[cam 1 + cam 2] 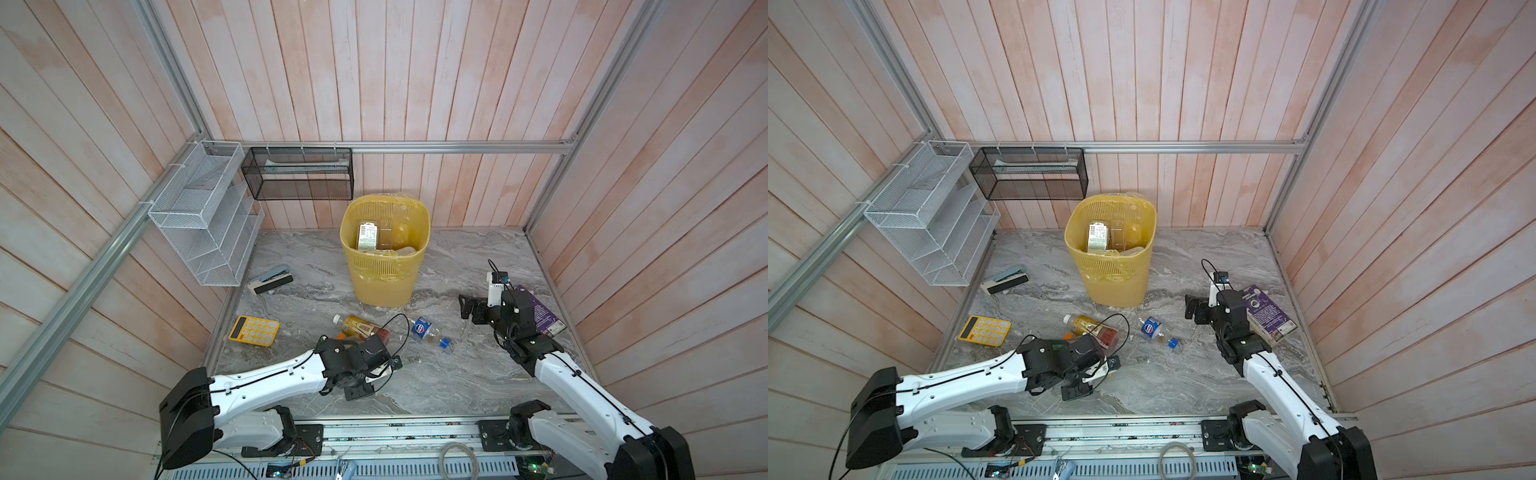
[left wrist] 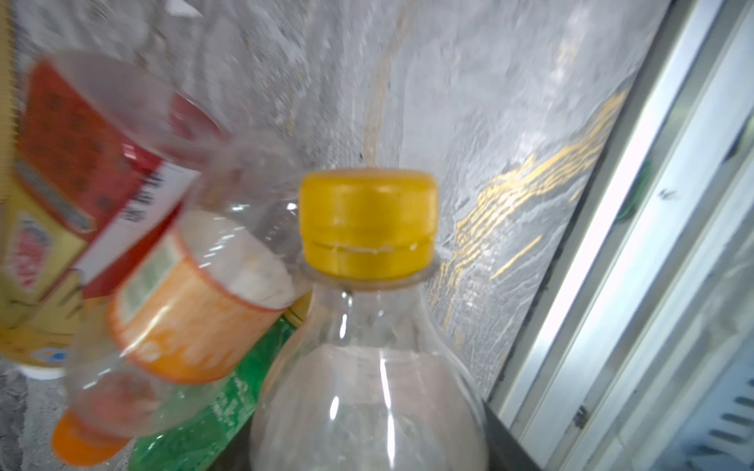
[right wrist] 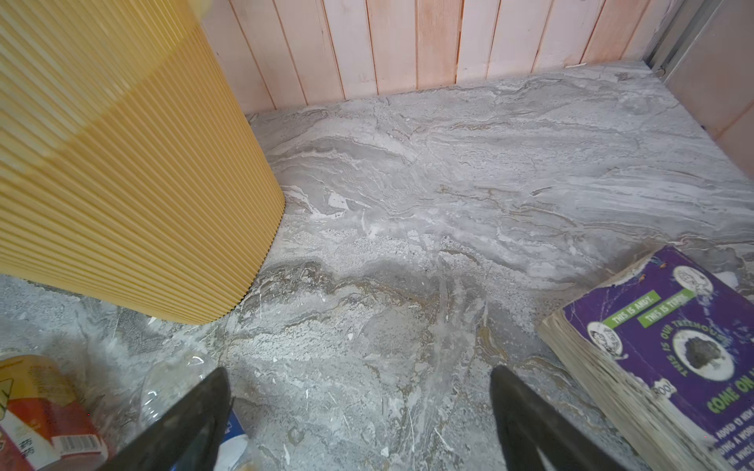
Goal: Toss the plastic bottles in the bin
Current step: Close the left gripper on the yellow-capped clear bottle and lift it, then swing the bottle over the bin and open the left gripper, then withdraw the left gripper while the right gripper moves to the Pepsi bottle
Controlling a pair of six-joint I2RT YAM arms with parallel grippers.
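Note:
In the left wrist view a clear bottle with a yellow cap (image 2: 367, 220) fills the space between the jaws of my left gripper (image 2: 375, 428), which is shut on its body. Beside it lie an orange-labelled bottle (image 2: 183, 318), a green bottle (image 2: 212, 416) and a red-and-yellow labelled bottle (image 1: 361, 328). In both top views a blue-labelled bottle (image 1: 428, 330) (image 1: 1156, 330) lies mid-floor. The yellow bin (image 1: 386, 282) (image 1: 1117, 282) stands behind, with a white-labelled package (image 1: 368, 235) inside. To the bin's right, my right gripper (image 1: 471, 309) (image 3: 359, 391) hangs open and holds nothing.
A yellow calculator (image 1: 253, 330) lies left of the bottles, a stapler (image 1: 270, 280) further back. Under the right arm rests a purple book (image 1: 544, 311) (image 3: 673, 350). White (image 1: 203, 220) and black (image 1: 299, 174) mesh racks hang on the walls. The metal front rail (image 2: 612, 244) runs close to the left gripper.

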